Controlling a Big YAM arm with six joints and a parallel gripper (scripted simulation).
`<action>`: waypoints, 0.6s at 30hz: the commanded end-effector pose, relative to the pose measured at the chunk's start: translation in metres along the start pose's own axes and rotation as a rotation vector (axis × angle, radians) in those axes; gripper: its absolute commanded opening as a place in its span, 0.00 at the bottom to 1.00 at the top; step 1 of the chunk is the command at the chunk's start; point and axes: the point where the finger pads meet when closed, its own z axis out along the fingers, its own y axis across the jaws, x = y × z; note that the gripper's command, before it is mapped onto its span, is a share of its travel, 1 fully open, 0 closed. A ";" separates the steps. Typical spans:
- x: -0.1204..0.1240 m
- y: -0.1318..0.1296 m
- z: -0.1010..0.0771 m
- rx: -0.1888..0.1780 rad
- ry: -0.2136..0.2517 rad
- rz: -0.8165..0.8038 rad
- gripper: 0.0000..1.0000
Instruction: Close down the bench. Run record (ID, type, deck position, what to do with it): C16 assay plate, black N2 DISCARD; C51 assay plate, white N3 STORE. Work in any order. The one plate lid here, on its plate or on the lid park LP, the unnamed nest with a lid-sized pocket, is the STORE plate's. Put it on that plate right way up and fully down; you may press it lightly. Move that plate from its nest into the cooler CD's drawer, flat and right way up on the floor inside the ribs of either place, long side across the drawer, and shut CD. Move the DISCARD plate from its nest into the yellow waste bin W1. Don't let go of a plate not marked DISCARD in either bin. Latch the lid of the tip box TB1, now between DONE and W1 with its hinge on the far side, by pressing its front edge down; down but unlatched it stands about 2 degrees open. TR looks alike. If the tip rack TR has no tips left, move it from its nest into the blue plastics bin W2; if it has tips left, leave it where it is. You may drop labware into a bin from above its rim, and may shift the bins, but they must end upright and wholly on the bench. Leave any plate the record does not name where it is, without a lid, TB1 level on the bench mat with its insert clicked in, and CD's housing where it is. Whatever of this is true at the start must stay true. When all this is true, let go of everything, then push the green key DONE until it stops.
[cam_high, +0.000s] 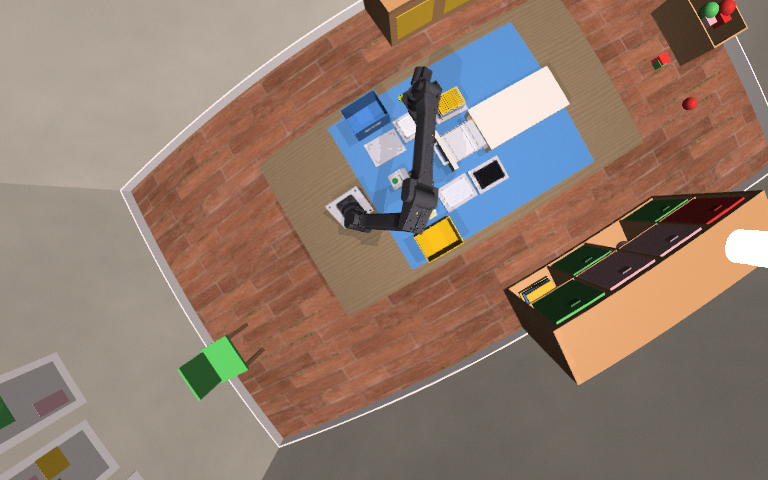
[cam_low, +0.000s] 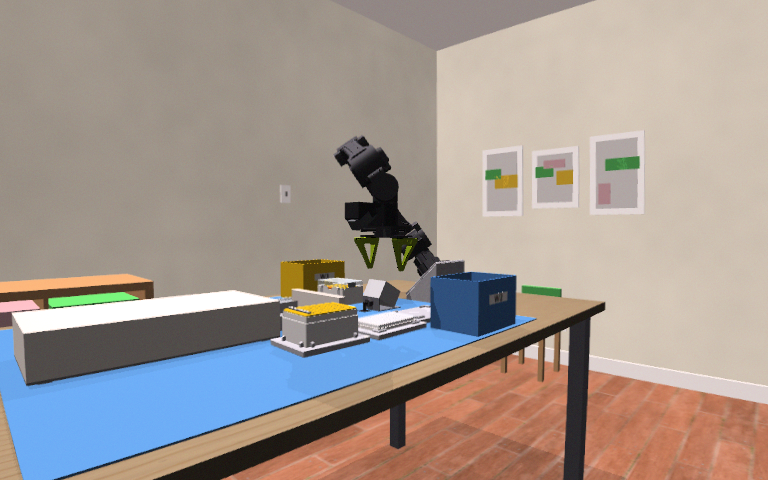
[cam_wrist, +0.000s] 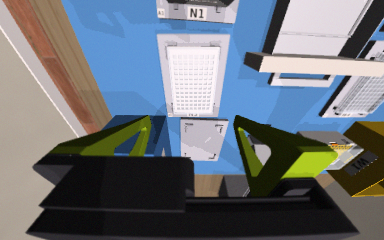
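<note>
My gripper (cam_low: 385, 253) is open and empty, high above the bench's far end; it also shows in the wrist view (cam_wrist: 192, 124). Below it lie the lid park LP (cam_wrist: 203, 139) with a flat grey panel in its pocket and an uncovered white plate (cam_wrist: 194, 75). The black plate (cam_high: 488, 175) and the white plate (cam_high: 456, 192) sit in neighbouring nests. The cooler CD (cam_high: 518, 107) has its drawer (cam_high: 461, 141) pulled out. The tip rack TR (cam_low: 320, 325) holds yellow tips. TB1 (cam_wrist: 334, 148) stands by the yellow bin W1 (cam_high: 437, 237).
The blue bin W2 (cam_low: 472, 302) stands near the bench corner, left of the lid park. The green DONE key (cam_high: 395, 180) sits beside my forearm. My arm hides TB1 in the overhead view. The drawer front (cam_wrist: 320, 65) juts out over the mat.
</note>
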 end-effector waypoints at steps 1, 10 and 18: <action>-0.020 -0.007 -0.022 -0.028 -0.028 0.045 1.00; -0.009 -0.007 -0.004 -0.009 -0.005 0.020 1.00; -0.003 0.001 0.012 -0.001 -0.004 -0.002 1.00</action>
